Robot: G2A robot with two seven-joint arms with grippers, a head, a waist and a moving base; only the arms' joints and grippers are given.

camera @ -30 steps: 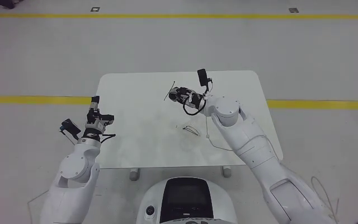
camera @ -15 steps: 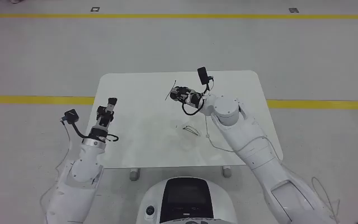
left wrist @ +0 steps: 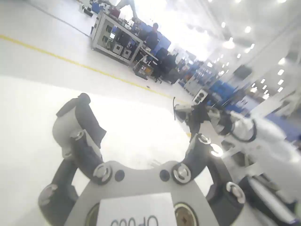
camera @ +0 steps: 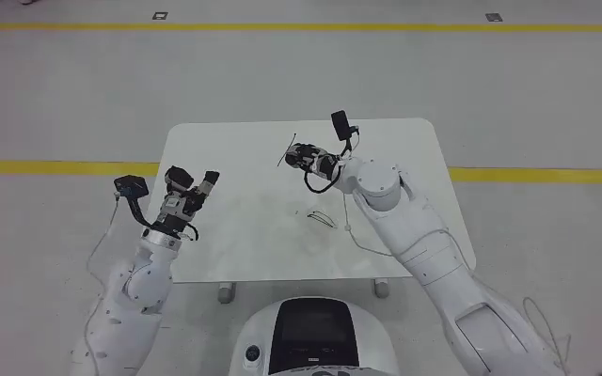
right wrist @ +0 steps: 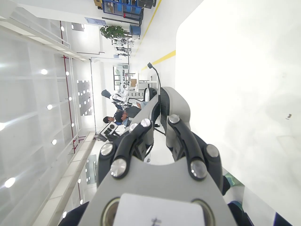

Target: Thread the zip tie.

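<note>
A thin black zip tie point(camera: 287, 151) is pinched in my right gripper point(camera: 297, 156) above the back middle of the white table point(camera: 395, 141). In the right wrist view the fingers point(right wrist: 164, 102) are pressed together, and the zip tie point(right wrist: 157, 76) curves out past their tips. My left gripper point(camera: 196, 179) hovers over the table's left part, open and empty, facing the right gripper across a wide gap. The left wrist view shows its spread fingers point(left wrist: 81, 116), with the right gripper point(left wrist: 185, 114) and the upright zip tie point(left wrist: 174, 109) beyond them.
A few loose zip ties point(camera: 320, 218) lie on the table in front of the right gripper. A thin white cable point(camera: 349, 226) hangs from the right arm over the table. The table's left edge point(camera: 167, 160) runs close to the left arm.
My left arm has swung in from the table's left edge toward the middle, turned toward the right gripper and kept its fingers open. The right gripper with the zip tie has hardly moved.
</note>
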